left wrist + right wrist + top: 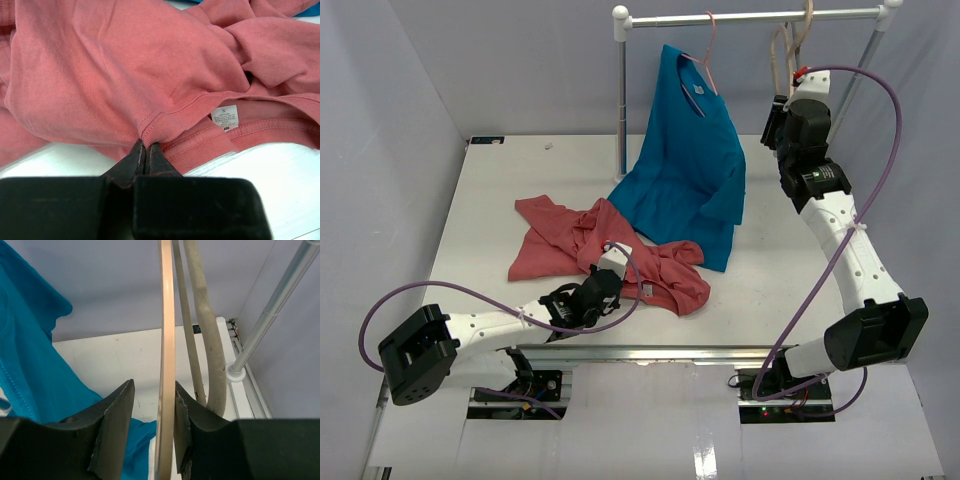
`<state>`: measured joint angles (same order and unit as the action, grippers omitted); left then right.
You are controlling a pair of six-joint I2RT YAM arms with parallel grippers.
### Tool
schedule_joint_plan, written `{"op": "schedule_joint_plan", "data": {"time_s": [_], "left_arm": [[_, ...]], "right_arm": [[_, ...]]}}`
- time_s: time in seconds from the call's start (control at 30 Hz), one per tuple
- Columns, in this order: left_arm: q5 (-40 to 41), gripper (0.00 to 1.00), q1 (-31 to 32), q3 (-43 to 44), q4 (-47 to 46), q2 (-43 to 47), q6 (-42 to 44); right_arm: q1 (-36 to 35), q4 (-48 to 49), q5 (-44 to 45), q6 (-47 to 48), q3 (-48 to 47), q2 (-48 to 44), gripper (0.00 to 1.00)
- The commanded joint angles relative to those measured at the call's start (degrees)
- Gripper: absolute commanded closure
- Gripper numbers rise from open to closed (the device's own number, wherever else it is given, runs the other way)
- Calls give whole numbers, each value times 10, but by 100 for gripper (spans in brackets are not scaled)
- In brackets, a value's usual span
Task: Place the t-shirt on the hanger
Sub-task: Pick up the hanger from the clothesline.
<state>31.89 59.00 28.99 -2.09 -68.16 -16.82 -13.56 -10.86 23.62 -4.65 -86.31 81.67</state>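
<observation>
Right wrist view: right gripper (153,390) jaws spread around the stiff, light wooden hanger (166,365) hanging far right, not clamped. Meanwhile the left gripper (145,150) pinches the floppy red t-shirt (125,75) by its collar, near centre; probably a decent hold.

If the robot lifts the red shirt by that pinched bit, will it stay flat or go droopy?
Probably droopy: the red shirt lies crumpled in soft folds. It would likely dangle from the stitched edge the left pincer pinches.
</observation>
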Motion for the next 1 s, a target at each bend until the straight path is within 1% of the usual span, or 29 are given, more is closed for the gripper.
{"op": "schedule_joint_plan", "data": {"time_s": [0.0, 0.07, 0.1, 0.2, 0.27, 0.47, 0.7, 0.97], "left_arm": [[-7, 100, 1, 19, -1, 7, 3], [-8, 100, 1, 19, -1, 7, 3], [-8, 100, 1, 19, -1, 7, 2], [-8, 100, 1, 19, -1, 5, 2], [-9, 100, 1, 20, -1, 5, 1], [-11, 100, 1, 19, -1, 8, 1], [-9, 100, 1, 20, -1, 0, 1], [-9, 100, 1, 21, -1, -9, -2]], "right_arm": [[1, 10, 2, -2, -36, 7, 66], [1, 9, 3, -2, -40, 10, 69], [1, 9, 4, -1, -41, 10, 72], [1, 6, 7, 2, -50, 13, 85], [0, -1, 11, 6, -59, 16, 92], [1, -4, 2, 38, -92, 14, 92], [1, -4, -6, 41, -99, -15, 92], [1, 2, -22, 36, -17, -82, 92]]}}
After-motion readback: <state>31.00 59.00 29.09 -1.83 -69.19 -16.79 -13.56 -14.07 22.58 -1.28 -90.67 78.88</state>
